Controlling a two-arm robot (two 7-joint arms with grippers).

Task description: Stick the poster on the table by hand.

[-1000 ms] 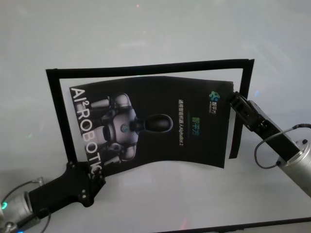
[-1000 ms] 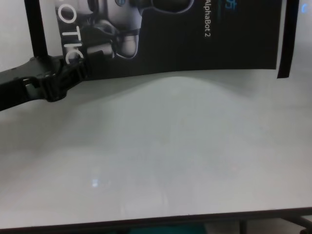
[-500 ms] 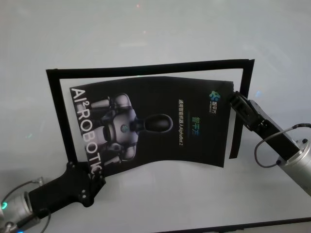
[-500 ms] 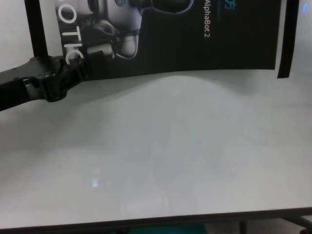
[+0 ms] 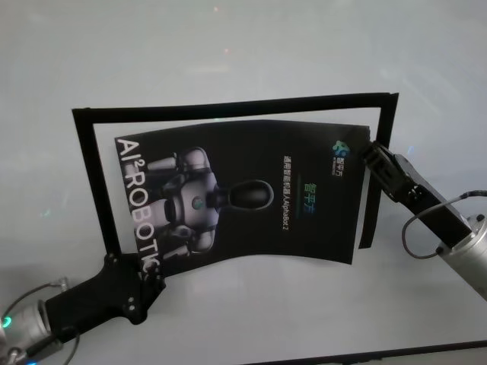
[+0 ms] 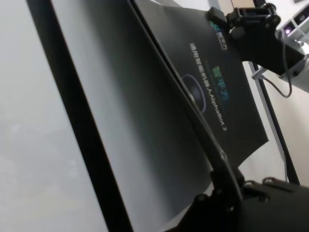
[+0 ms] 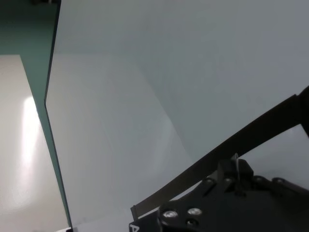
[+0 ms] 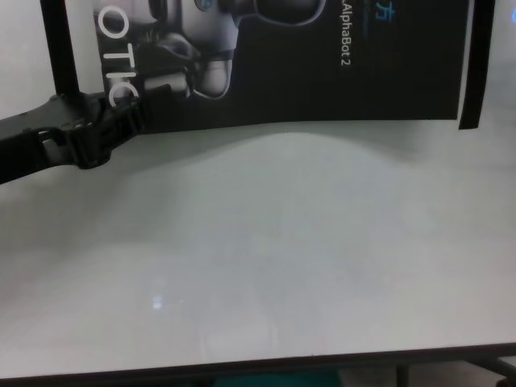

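The black glossy poster [image 5: 243, 194] with the robot picture and white letters hangs slightly bowed above the white-grey table [image 5: 228, 61]. It also shows in the chest view [image 8: 322, 72] and the left wrist view [image 6: 217, 82]. My left gripper [image 5: 148, 277] is shut on the poster's near left corner; it shows in the chest view [image 8: 121, 121] too. My right gripper [image 5: 370, 157] is shut on the poster's far right edge.
A thin black tape frame lies on the table around the poster: a far strip [image 5: 236, 105], a left strip [image 5: 95, 175] and a right strip [image 5: 377, 175]. The table's dark near edge [image 8: 258, 367] runs along the bottom of the chest view.
The poster has shifted a little to the right and flattened somewhat; my right gripper has moved slightly right and away with its edge. The left gripper has stayed in place.
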